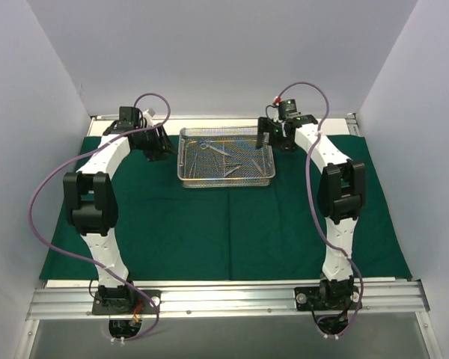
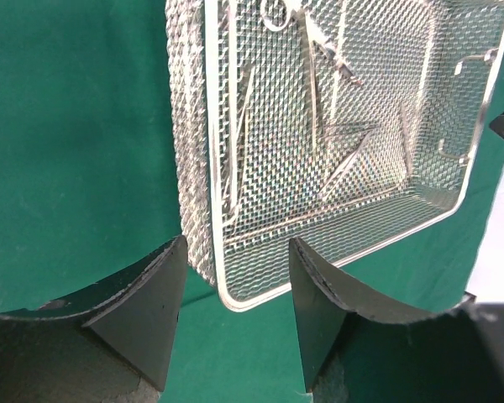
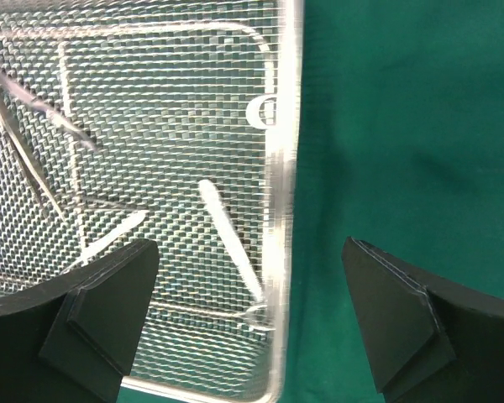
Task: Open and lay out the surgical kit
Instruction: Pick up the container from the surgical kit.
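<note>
The left gripper (image 2: 237, 243) is partly open and empty, with a corner of the wire-mesh tray (image 1: 228, 183) showing between its fingers. The right gripper (image 3: 250, 243) is wide open and empty, and hangs over the tray's right rim.

The tray sits at the far middle of the dark green cloth (image 1: 232, 232), which is already spread flat. The slim steel instruments (image 1: 213, 147) lie jumbled inside the tray, with none on the cloth. Unwrapping looks finished, and laying out looks yet to begin.

Plain white walls (image 1: 224, 52) enclose the table, and a metal rail (image 1: 224, 299) runs along its near edge.
</note>
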{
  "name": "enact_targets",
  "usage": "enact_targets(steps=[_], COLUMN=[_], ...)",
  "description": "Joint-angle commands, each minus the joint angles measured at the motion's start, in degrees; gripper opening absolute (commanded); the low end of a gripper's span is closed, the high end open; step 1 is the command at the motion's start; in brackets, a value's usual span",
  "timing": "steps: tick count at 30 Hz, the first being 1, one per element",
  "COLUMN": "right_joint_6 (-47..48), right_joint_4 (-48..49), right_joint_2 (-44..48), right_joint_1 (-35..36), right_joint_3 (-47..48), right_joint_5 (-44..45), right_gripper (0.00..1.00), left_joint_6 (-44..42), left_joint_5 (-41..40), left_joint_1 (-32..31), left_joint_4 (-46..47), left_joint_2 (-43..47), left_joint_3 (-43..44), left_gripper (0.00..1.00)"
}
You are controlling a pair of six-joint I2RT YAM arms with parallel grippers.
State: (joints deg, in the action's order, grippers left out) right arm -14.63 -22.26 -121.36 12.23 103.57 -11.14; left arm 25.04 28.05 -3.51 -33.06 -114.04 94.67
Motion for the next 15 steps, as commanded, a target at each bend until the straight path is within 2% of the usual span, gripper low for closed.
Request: enact_targets(steps=[1,4,7,15], right_joint_6=[3.0,2.7,1.6,3.7], right_joint_4=[-1.6,-0.5,-2.3,-3.8], right_joint_2=[1.7,1.0,-0.4,-0.7], right_joint_1=[4.1,7.0,7.7,6.8], right_joint_3=[4.7,6.5,9.1,9.5], right_joint_5=[5.0,7.5,11.1,17.4], right_gripper=[0.96,0.89,0.82,0.82], left_joint_6=[0.0,0.0,-1.9,-2.9], left_joint_5=[-2.9,-3.0,-3.9,-4.4], left_joint_1=[0.1,0.0,-0.4,-0.4], left_joint_4=[1.5,2.3,0.2,-1.6], left_joint_2=[5.9,7.9,6.1,1.0], left_joint_3=[-2.3,-5.0,-3.3,2.4], left_gripper=[0.60,0.61,0.61,0.61])
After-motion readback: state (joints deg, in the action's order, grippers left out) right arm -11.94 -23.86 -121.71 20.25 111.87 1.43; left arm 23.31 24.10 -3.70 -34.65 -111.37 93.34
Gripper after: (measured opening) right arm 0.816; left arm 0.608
